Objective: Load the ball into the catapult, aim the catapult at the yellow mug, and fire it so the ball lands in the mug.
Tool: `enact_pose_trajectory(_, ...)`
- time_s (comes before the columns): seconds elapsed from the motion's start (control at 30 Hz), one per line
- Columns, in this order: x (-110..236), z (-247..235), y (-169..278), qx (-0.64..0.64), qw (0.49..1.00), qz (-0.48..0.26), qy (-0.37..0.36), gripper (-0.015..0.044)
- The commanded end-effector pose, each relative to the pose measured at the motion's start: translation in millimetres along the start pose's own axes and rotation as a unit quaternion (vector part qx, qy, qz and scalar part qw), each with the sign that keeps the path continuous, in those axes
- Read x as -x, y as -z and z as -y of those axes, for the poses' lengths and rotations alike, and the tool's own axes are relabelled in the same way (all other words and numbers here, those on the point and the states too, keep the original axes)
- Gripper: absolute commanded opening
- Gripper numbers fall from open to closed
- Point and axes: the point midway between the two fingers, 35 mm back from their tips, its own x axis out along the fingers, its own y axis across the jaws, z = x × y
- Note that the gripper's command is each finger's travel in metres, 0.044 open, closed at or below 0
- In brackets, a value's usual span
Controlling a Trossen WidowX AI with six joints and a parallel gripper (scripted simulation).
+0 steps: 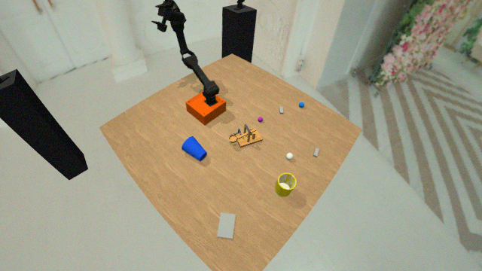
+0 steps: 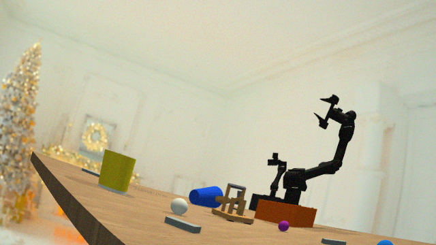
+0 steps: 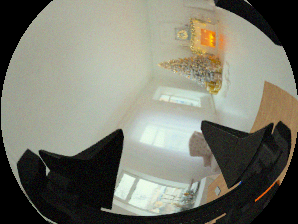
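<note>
A small wooden catapult (image 1: 246,136) (image 2: 233,205) stands near the middle of the table (image 1: 158,181) (image 2: 112,218). Three balls lie on the table: a white one (image 1: 289,156) (image 2: 179,206), a purple one (image 1: 260,119) (image 2: 283,225) and a blue one (image 1: 301,105) (image 2: 385,242). The yellow mug (image 1: 285,184) (image 2: 116,171) stands upright near the table's front right. My gripper (image 1: 160,17) (image 2: 323,108) (image 3: 164,129) is open and empty, raised high above the arm's orange base (image 1: 205,108) (image 2: 285,213), far from every object. It points into the room.
A blue cup (image 1: 194,148) (image 2: 206,196) lies on its side left of the catapult. Small grey blocks (image 1: 281,110) (image 1: 316,152) (image 2: 182,224) and a flat grey plate (image 1: 226,225) lie on the table. Black pillars (image 1: 239,31) (image 1: 35,124) stand beside the table.
</note>
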Motion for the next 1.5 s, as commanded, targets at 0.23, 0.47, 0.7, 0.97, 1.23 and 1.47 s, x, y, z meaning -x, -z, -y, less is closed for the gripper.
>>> enact_pose_trajectory(0.23, -10, -20, 38, 0.083, 0.996, -0.036, -0.022, 0.044)
enact_pose_trajectory(0.47, -29, -39, 89, 0.127, 0.987, -0.093, -0.041, 0.044)
enact_pose_trajectory(0.7, -46, -58, 150, 0.209, 0.964, -0.15, -0.062, 0.044)
enact_pose_trajectory(0.97, -57, -69, 215, 0.29, 0.93, -0.208, -0.087, 0.044)
enact_pose_trajectory(1.23, -61, -70, 279, 0.391, 0.877, -0.258, -0.109, 0.044)
enact_pose_trajectory(1.47, -63, -67, 337, 0.468, 0.819, -0.306, -0.134, 0.044)
